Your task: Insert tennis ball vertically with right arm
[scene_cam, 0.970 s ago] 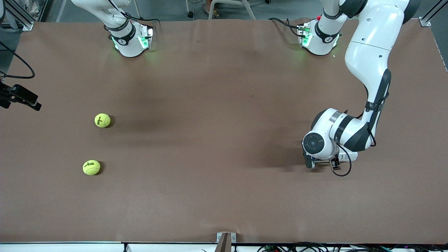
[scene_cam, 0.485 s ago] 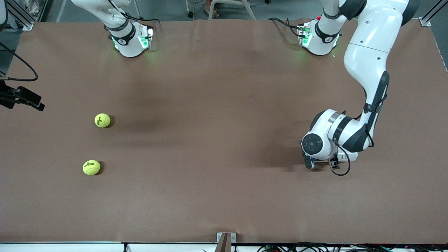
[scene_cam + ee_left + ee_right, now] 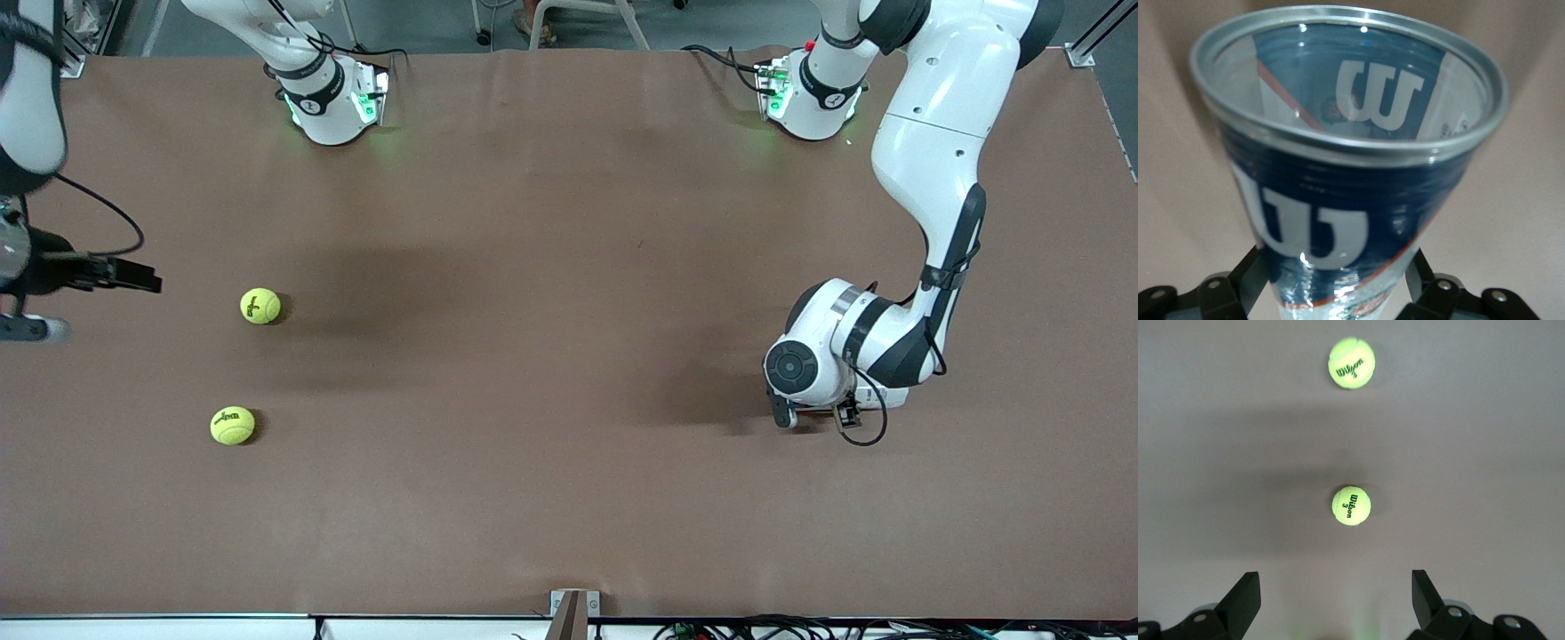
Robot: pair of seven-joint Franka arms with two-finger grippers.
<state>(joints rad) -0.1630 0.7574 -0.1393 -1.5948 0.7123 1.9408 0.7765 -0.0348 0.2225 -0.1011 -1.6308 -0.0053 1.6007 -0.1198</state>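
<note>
tennis ball (image 3: 260, 306) number one, down on the brown counter (image 3: 569, 382) toward the right arm's end, yellow-green with dark lettering on the felt. second tennis ball (image 3: 232, 425) on the same end of the counter, nearer the front camera than the first, well apart from it, nothing touching either. right arm (image 3: 34, 107) swinging in at the very edge of the front view, partly out of shot. right gripper (image 3: 1335, 577) up in the air over the counter just beside the first ball, toward the right arm's end, spread wide, black fingers (image 3: 1245, 600) far apart with nothing between them but bare counter. both balls lined up in the right wrist view, one close ahead of the open gripper, the other further along. over at the other end, left arm (image 3: 933, 160) folded down low, wrist tucked close above the counter. left gripper (image 3: 811, 416) right down at the surface, set around the lower part of a clear ball can (image 3: 1338, 200) with a dark blue label and big white w logo. can mouth open, silver rim (image 3: 1351, 143) bright, inside looking hollow. can hidden under the wrist in the front view. tight hold or loose fit on that can: cannot tell from here.
</note>
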